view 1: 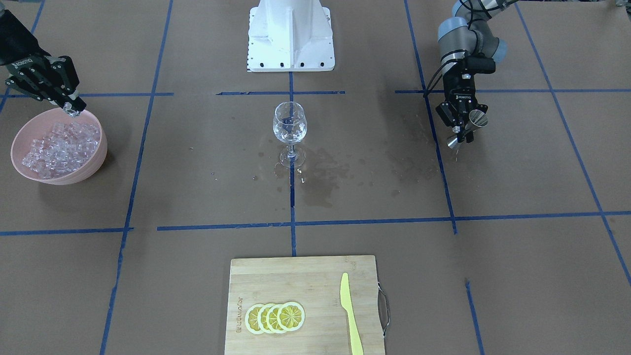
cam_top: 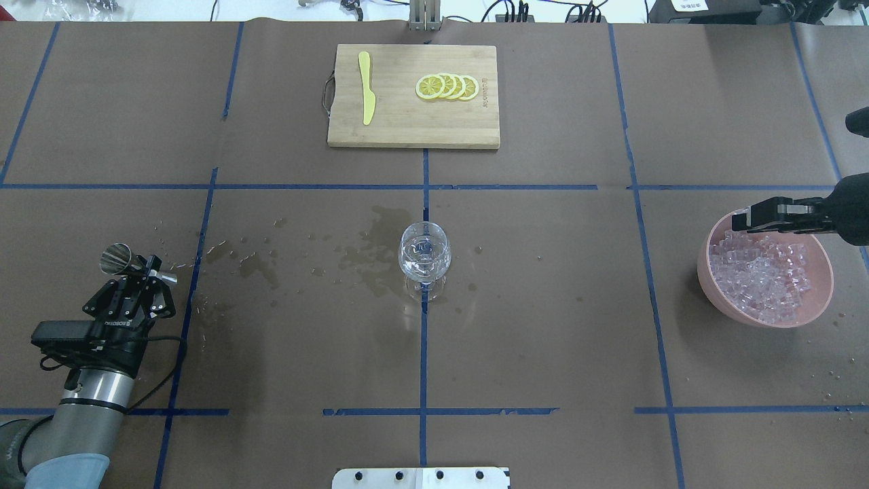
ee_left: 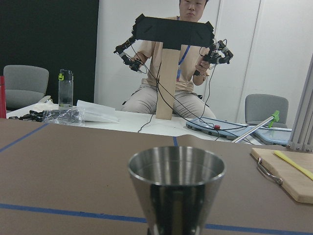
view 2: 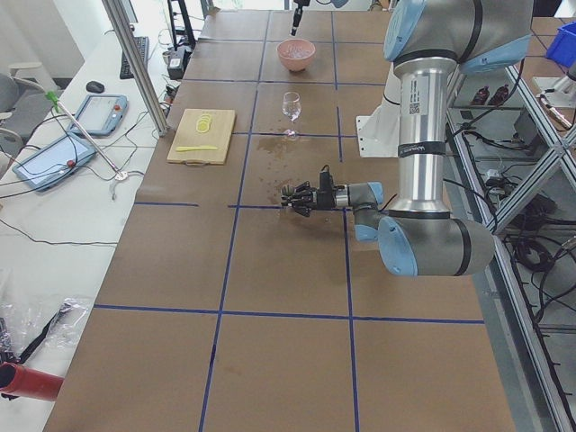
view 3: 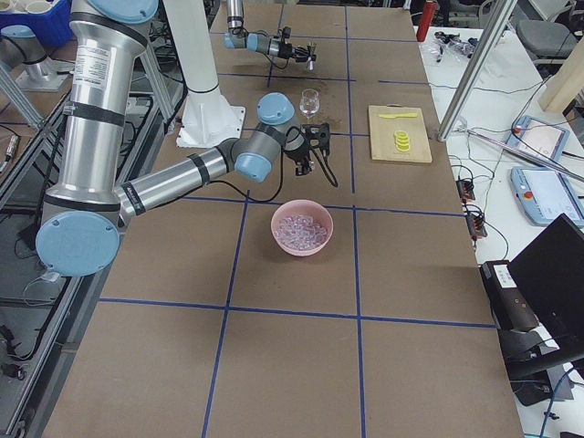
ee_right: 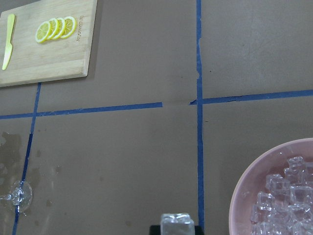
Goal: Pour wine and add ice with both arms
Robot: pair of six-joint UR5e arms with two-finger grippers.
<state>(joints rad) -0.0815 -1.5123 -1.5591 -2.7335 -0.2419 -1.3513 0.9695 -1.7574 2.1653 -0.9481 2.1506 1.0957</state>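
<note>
**Item 1.** Clear glassy ice cubes [view 1: 61, 148], many alike, heaped in a round pink bowl [view 1: 74, 177]. The bowl stands at the robot's right end of the brown paper-covered worktop [view 1: 197, 172]. A single cube [ee_right: 177, 224] is pinched between the fingers of the black right end effector [view 1: 73, 107], which is raised above the bowl.
- Handling, as judged: hard, light and slick. Take it squarely on two opposite flat faces with a modest squeeze, or it may squirt free.

**Item 2.** Clear stemmed wine glass [view 1: 290, 129], upright at the worktop's centre, well apart from the bowl.
- It holds something clear, but ice and liquid cannot be told apart.
- Wet patches lie around its foot.
- Handling, as judged: fragile and top-heavy. The cube is best released low over the mouth.

**Item 3.** Steel double-cone jigger [view 1: 477, 118], tilted and clamped at its waist by the black left end effector [view 1: 462, 132]. It is held off the worktop at the robot's left.
</note>
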